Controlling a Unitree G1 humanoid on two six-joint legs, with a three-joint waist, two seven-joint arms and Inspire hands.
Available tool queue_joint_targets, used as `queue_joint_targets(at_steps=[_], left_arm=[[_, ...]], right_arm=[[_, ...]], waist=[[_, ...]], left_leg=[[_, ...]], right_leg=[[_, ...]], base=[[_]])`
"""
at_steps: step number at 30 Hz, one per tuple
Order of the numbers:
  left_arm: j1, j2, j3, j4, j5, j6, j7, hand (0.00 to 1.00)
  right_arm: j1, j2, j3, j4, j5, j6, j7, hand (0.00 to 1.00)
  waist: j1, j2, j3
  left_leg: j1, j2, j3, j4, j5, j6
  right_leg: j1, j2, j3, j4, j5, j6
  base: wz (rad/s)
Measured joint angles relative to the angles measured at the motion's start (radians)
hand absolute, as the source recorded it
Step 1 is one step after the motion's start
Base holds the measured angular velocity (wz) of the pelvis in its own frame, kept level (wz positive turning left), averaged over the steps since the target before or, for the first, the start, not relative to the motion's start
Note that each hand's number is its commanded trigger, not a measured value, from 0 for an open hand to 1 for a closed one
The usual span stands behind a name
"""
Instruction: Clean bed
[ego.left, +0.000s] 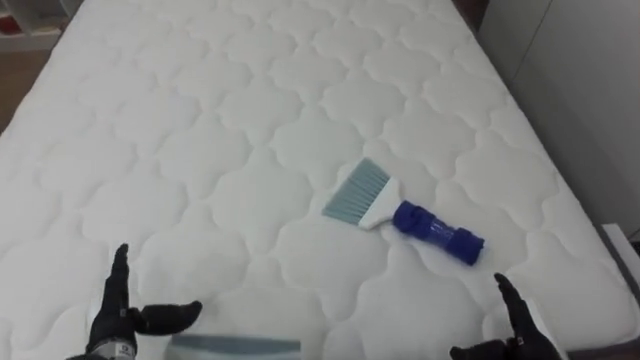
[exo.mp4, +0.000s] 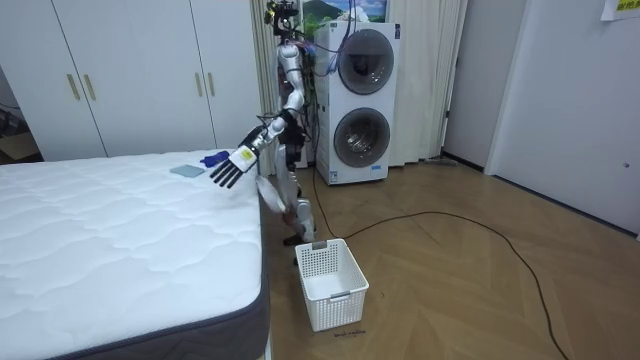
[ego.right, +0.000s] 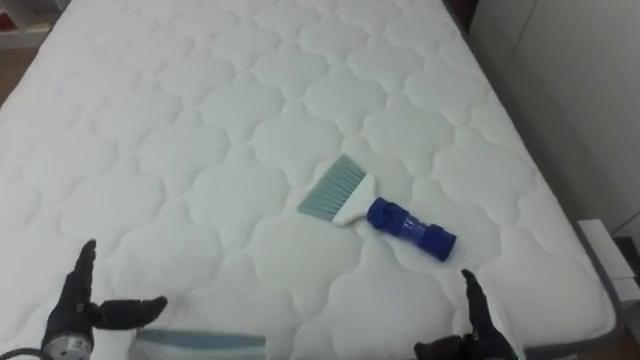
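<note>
A hand brush (ego.left: 405, 212) with a blue handle and pale blue bristles lies on the white quilted mattress (ego.left: 250, 120), right of its middle; it also shows as a blue spot (exo.mp4: 210, 158) near the bed's far end. A flat grey-blue piece (ego.left: 240, 345) lies at the near edge. My left hand (ego.left: 125, 310) hovers open just left of that piece, fingers straight and thumb out. My right hand (ego.left: 515, 325) is open at the lower right, a little short of the brush handle. I stand at the bed's far end, my left hand (exo.mp4: 228, 168) held out over it.
The mattress's right edge (ego.left: 585, 215) runs beside a white wall (ego.left: 590, 80). Wooden floor (ego.left: 20, 75) shows past the bed's far left corner. A white laundry basket (exo.mp4: 330, 283) stands on the floor by the bed. Stacked washing machines (exo.mp4: 358, 105) are behind me.
</note>
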Motion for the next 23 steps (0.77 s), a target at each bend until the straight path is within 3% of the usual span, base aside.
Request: queue_joint_targets(at_steps=[5,11,16,23], left_arm=[[0.051,-0.006,0.036,0.186,-0.022,0.003,-0.008,0.00],[0.110,-0.021,0.098,0.329,-0.025,0.023,-0.018,0.00],[0.133,-0.031,0.123,0.377,-0.021,0.063,-0.026,0.00],[0.148,-0.032,0.142,0.422,-0.011,0.182,-0.104,0.00]], right_arm=[[-0.010,0.013,-0.036,0.133,0.083,0.013,0.023,0.00],[-0.018,0.041,-0.090,0.293,0.220,0.044,0.035,0.00],[-0.015,0.046,-0.126,0.361,0.233,0.076,0.050,0.00],[-0.016,0.047,-0.127,0.395,0.217,0.161,0.136,0.00]], waist=[[0.000,-0.008,-0.0049],[0.002,-0.023,-0.0005],[0.002,-0.029,-0.0014],[0.005,-0.022,-0.0052]], left_leg=[[0.015,-0.001,0.010,-0.008,0.000,0.000],[0.017,-0.002,0.009,-0.008,-0.002,0.003],[0.014,-0.002,0.013,-0.006,-0.007,0.010],[0.014,-0.003,0.013,0.004,-0.011,0.015]], right_leg=[[0.015,-0.002,-0.001,-0.010,-0.004,0.003],[0.016,-0.002,-0.004,-0.009,-0.006,0.006],[0.012,0.000,0.006,-0.005,-0.008,0.011],[0.015,-0.002,0.006,-0.005,-0.005,0.013]], base=[[0.06],[0.04],[-0.01],[-0.01]])
